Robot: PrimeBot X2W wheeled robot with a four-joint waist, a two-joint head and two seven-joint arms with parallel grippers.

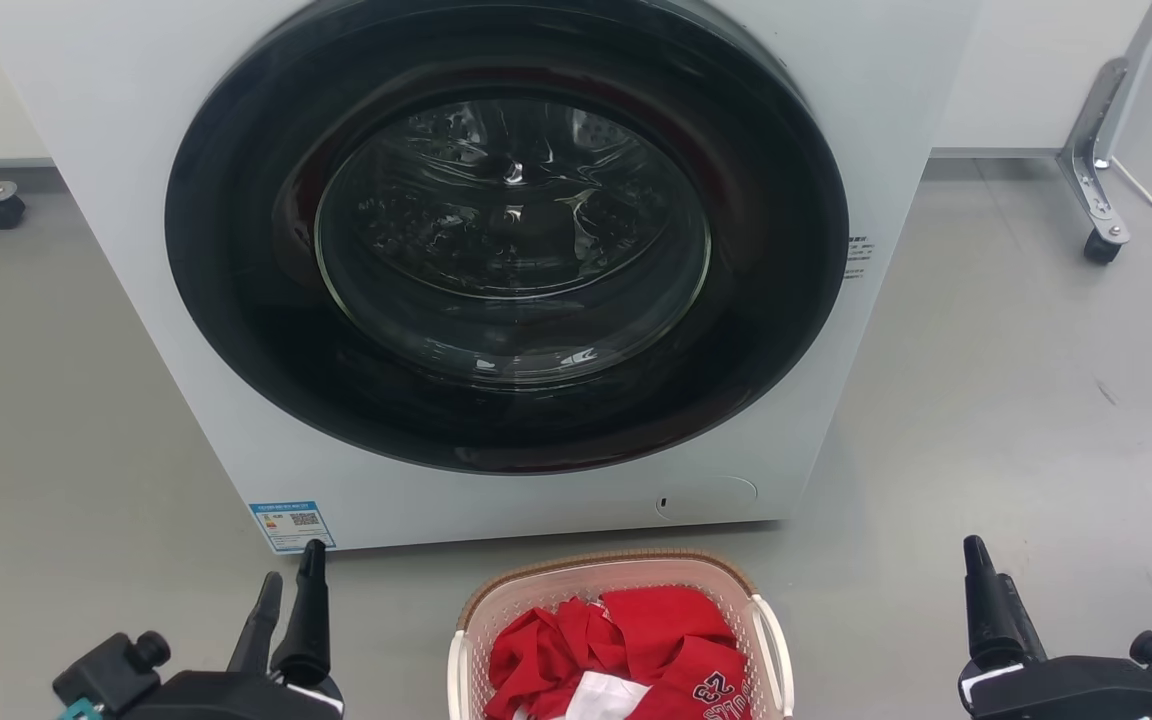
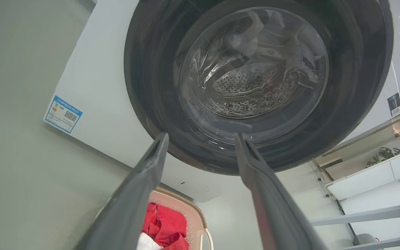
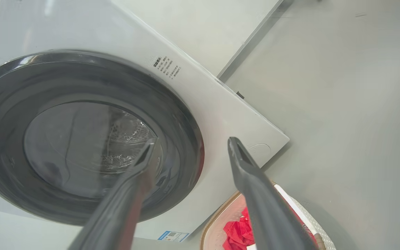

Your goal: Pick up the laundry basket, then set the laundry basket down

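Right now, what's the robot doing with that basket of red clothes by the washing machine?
Nothing is holding the basket yet. It sits on the floor in front of the washing machine, whose round door is shut, with red clothes piled inside. The robot's left gripper and right gripper hang open on either side of it, apart from the handles, fingers pointing toward the machine.

In front of the white washing machine [image 1: 106,120] with its glossy black door ring [image 1: 236,330] and blue label [image 1: 291,525], the pale pink perforated basket [image 1: 536,595] had a brown woven rim [image 1: 596,557] and white handles [image 1: 772,650], and held red clothes [image 1: 636,640], on the grey floor [image 1: 1036,400].
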